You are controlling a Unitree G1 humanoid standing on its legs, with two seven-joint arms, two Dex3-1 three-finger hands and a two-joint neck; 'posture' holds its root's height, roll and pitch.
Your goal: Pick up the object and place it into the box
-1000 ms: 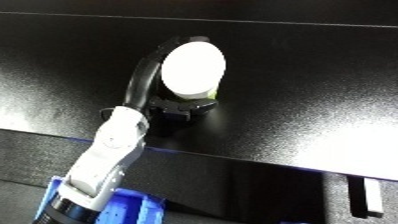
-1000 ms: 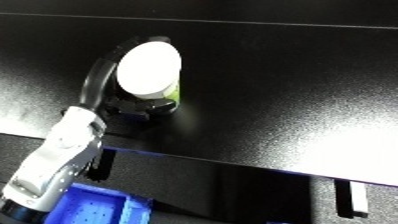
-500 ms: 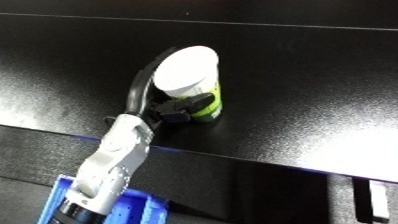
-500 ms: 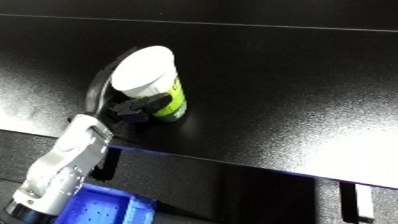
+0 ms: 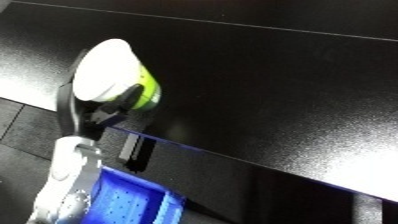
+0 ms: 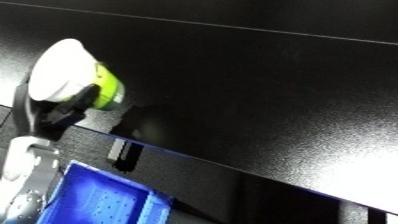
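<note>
Over the black table's near edge, my left hand has its fingers curled round the white-and-green plastic cup. Pickup looks done; I judge only the drop into the blue plastic bin below remains.

One white-and-green cup, one robot hand, one blue bin and one black tabletop are counted.

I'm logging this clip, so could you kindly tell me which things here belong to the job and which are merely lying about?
Job:
- white and green cup, with the left hand fingers curled round it
- blue bin

Lying about:
- nothing; only the black table
</note>
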